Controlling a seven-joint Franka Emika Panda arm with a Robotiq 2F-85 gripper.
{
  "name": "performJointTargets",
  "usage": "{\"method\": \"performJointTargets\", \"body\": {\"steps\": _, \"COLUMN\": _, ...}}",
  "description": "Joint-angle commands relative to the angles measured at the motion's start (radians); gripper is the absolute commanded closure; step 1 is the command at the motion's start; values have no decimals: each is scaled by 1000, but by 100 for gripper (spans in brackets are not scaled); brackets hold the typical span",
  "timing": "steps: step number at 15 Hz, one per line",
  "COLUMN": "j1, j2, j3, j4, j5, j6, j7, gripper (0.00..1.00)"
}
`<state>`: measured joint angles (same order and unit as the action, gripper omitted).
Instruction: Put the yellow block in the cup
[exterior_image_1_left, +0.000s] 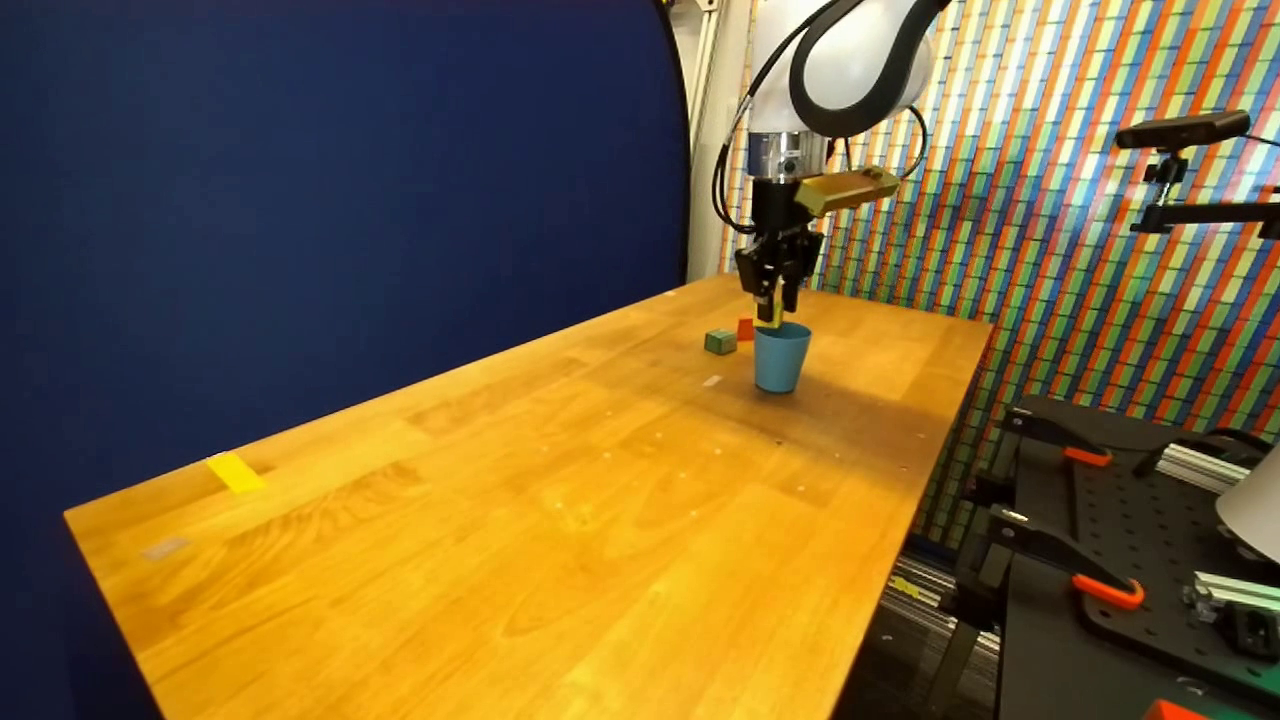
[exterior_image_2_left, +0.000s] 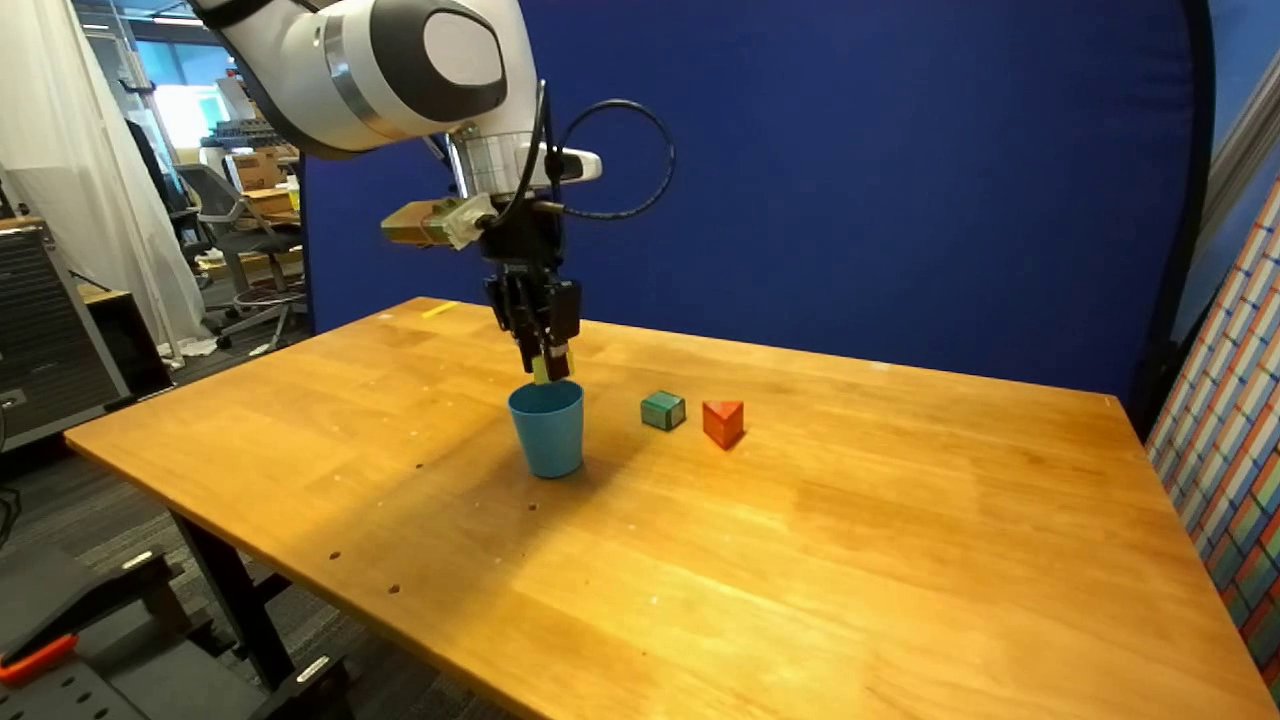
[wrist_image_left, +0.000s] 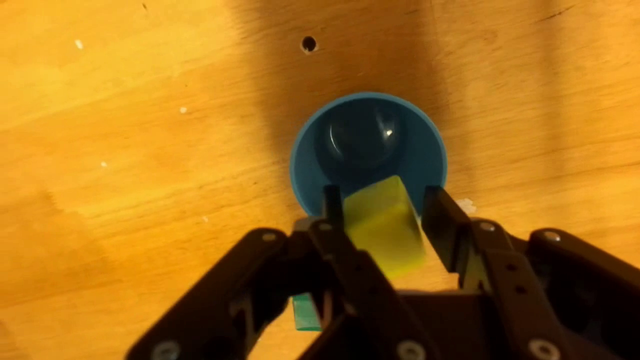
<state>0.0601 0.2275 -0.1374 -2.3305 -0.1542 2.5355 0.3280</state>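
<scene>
The yellow block (wrist_image_left: 384, 230) is between my gripper's fingers (wrist_image_left: 381, 200), tilted and partly blurred in the wrist view. It lies against the left finger, with a narrow gap to the right finger, so the gripper is slightly open. The light-blue cup (wrist_image_left: 430, 135) stands upright right under the fingertips; the part of its inside that shows is bare. In both exterior views the block (exterior_image_1_left: 768, 322) (exterior_image_2_left: 540, 372) pokes out below the fingertips (exterior_image_1_left: 778, 307) (exterior_image_2_left: 543, 366) at the height of the cup's rim, over the cup (exterior_image_1_left: 780, 362) (exterior_image_2_left: 549, 435). The fingers hide part of it.
A green block (exterior_image_1_left: 720, 342) (exterior_image_2_left: 663, 410) lies beside the cup, and it also shows in the wrist view (wrist_image_left: 306, 314). A red wedge (exterior_image_1_left: 746, 329) (exterior_image_2_left: 723, 424) lies just beyond it. A yellow tape strip (exterior_image_1_left: 236, 472) is at the table's far end.
</scene>
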Motion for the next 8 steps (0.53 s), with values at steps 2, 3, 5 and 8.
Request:
{"method": "performJointTargets", "body": {"steps": 2, "j1": -17, "j2": -45, "j3": -8, "j4": -55, "j5": -22, "j6": 37, "j7": 45, "gripper": 13}}
{"method": "performJointTargets", "body": {"steps": 3, "j1": -19, "j2": -47, "j3": -8, "j4": -59, "j5": -20, "j6": 38, "j7": 45, "gripper": 6}}
{"method": "performJointTargets", "body": {"steps": 5, "j1": -37, "j2": -56, "j3": 14, "j4": -72, "j5": 40, "j6": 39, "j7": -6, "gripper": 0}}
{"method": "performJointTargets", "body": {"steps": 8, "j1": -24, "j2": -9, "j3": 8, "j4": -34, "j5": 17, "j6": 14, "j7": 20, "gripper": 0}}
